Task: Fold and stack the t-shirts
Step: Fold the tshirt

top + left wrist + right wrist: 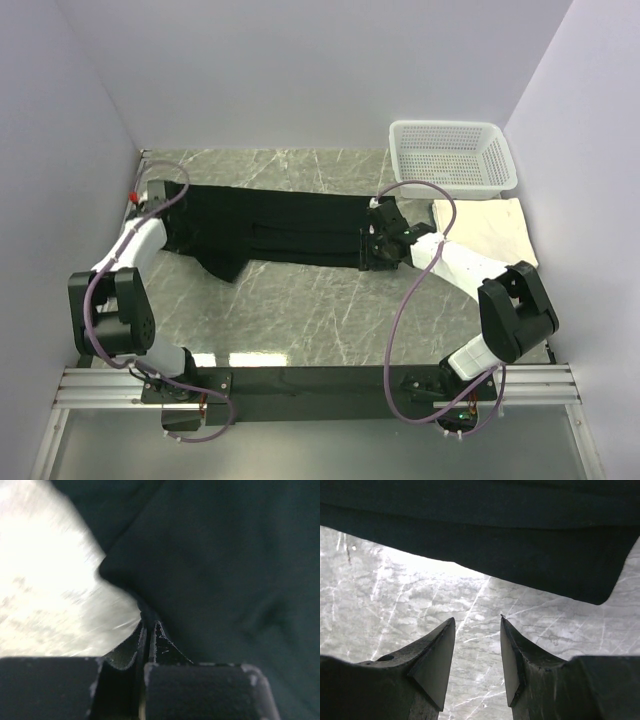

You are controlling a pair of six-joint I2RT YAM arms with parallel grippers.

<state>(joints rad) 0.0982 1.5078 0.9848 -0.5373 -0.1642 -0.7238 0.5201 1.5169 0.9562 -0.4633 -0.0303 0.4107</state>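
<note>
My overhead feed: evenly lit, sharp, shadows soft. Pale glare band on grey marbled counter [300, 300] along near edge. My left wrist feed: counter blown out white, smeared in streaks; plain black cloth t-shirt [225, 555] murky, soft-focus. Right wrist feed crisper, bright patch under shirt edge.

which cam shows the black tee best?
Top external: the whole black tee shows, laid out long across the table. Left wrist gives only a close-up fold; right wrist only one edge.
</note>
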